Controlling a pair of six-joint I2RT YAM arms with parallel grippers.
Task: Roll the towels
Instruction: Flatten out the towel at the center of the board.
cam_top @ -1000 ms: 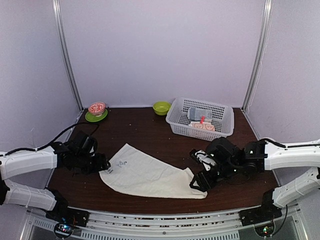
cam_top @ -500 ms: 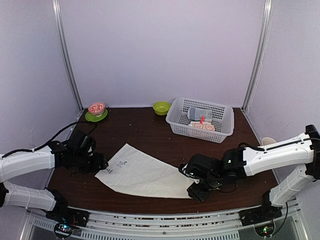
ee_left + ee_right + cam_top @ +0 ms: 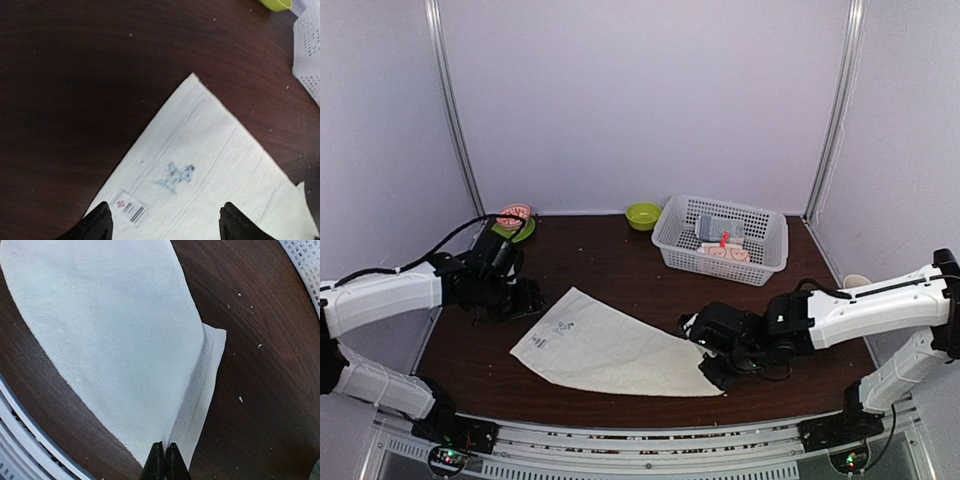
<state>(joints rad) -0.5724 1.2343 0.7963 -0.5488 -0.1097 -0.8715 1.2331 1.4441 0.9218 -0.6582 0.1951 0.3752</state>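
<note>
A white basket and green bowl stand well beyond both grippers. The plain towel lies flat, its labelled corner below the wide-spread left gripper, its folded corner pinched by the right gripper.

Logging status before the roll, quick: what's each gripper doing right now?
Left gripper: open, holding nothing, above the white towel.
Right gripper: shut on the white towel's edge.

Top cam high, rear; wrist cams close above shared towel
</note>
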